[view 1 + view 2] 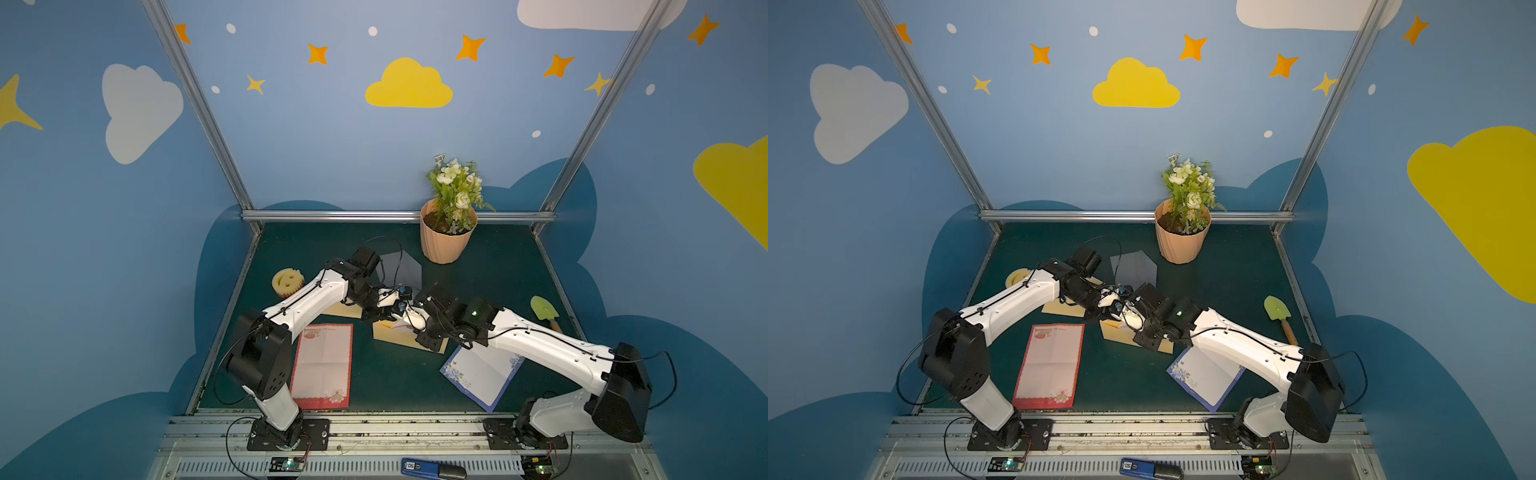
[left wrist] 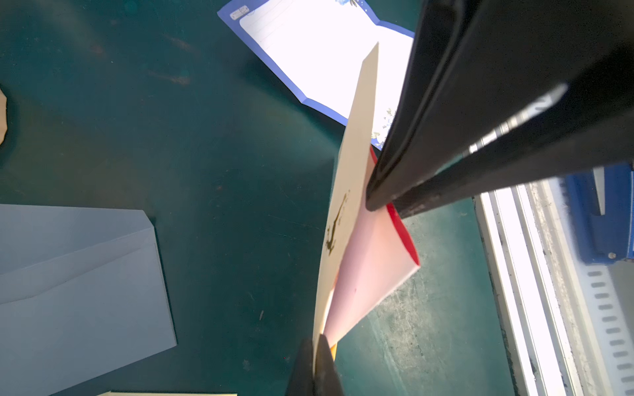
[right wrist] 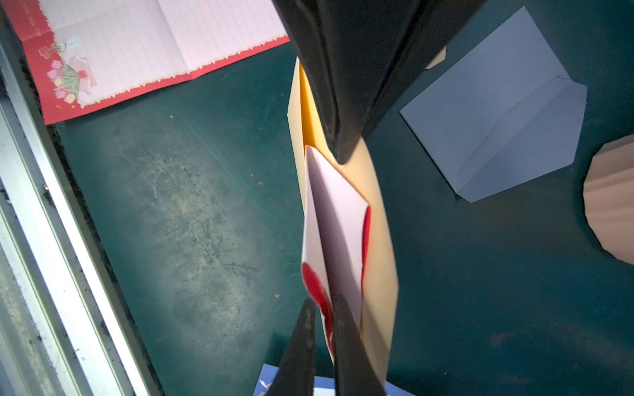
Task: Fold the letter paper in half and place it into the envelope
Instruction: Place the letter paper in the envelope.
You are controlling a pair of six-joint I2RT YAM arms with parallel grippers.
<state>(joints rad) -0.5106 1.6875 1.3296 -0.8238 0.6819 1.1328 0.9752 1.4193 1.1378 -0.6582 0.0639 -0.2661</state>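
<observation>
Letter paper point(image 3: 338, 219), already folded, is sitting partway inside the cream envelope point(image 3: 379, 233), right gripper point(image 3: 323, 301) pinching its outer end, left gripper point(image 2: 315, 340) clamping the envelope in mid-air; final push-in seemingly remaining.

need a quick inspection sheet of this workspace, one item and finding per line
surface: green mat, scuffed
job's things: yellow envelope with the folded letter partly in its mouth
clutter: red sheet, blue sheet, grey envelope, sponge, trowel, flower pot
grippers: left gripper shut on the yellow envelope; right gripper shut on the folded letter
cables: black cables loop off both arms
surroundings: blue walls with clouds; metal rail in front
</observation>
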